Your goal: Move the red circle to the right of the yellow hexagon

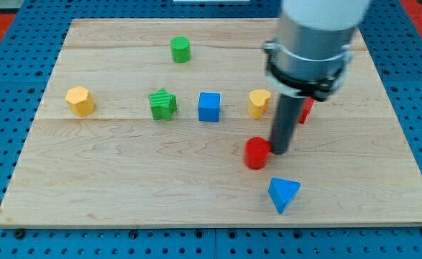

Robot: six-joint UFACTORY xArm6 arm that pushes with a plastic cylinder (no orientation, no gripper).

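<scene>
The red circle (255, 153) lies on the wooden board (124, 187), right of centre. My tip (280, 151) rests just to the right of it, touching or nearly touching its side. The yellow hexagon (80, 101) sits far off at the view's left. The dark rod rises from the tip to the grey arm body at the view's top right.
A green star (163, 104) and a blue cube (209, 106) stand in the middle row. A yellow heart-like block (259, 103) is beside the rod. A second red block (306, 109) is partly hidden behind the rod. A green cylinder (180, 50) stands at the top, a blue triangle (283, 194) at the bottom.
</scene>
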